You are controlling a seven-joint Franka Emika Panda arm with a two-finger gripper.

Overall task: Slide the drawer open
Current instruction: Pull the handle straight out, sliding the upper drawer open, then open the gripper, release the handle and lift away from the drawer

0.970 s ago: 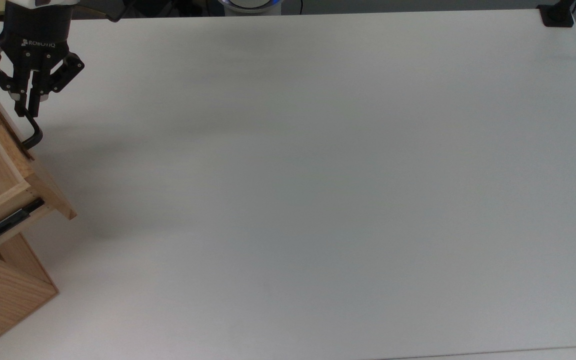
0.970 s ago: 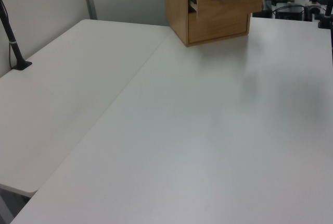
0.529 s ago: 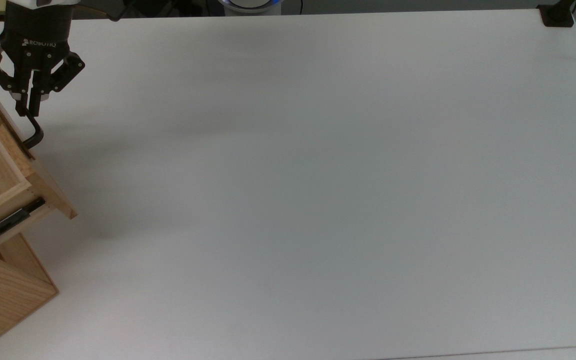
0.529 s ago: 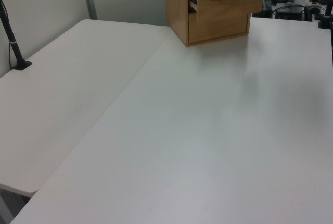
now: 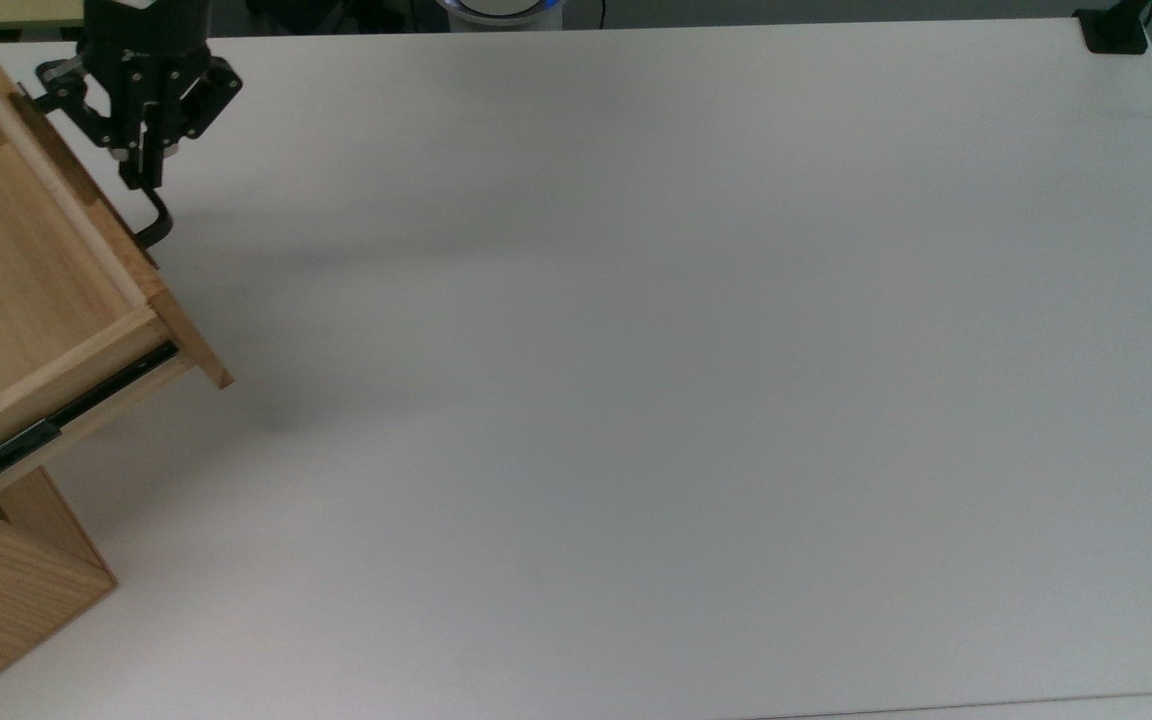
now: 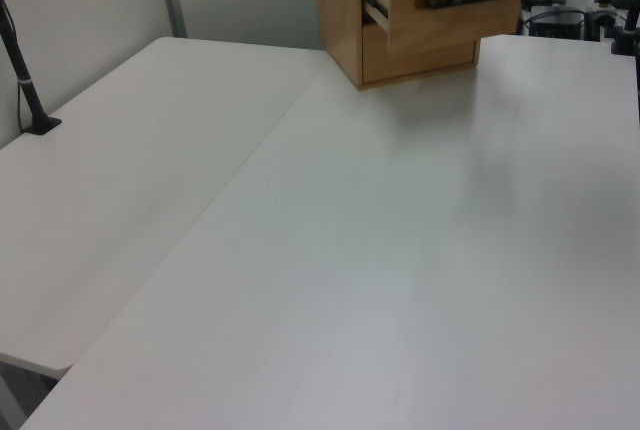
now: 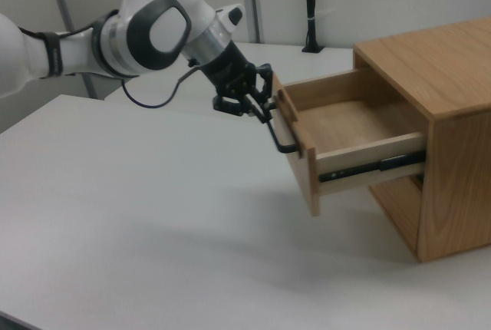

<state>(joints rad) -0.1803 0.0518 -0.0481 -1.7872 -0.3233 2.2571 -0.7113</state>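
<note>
Gripper [image 5: 144, 172] is clamped on handle [image 7: 279, 134] of the drawer [image 7: 345, 146], approx. halfway out of cabinet [image 7: 445, 115]. You pull straight along rail [image 7: 372, 166], twisting slightly.

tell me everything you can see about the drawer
The drawer is a light pine-wood box, pulled well out of the wooden cabinet and level. Its inside looks empty. A black slide rail runs along its side, stretched between drawer and cabinet. On its front panel sits a black metal bar handle, and the gripper is closed around that handle. The cabinet stands on the white table; the drawer hangs above the tabletop without touching it.
</note>
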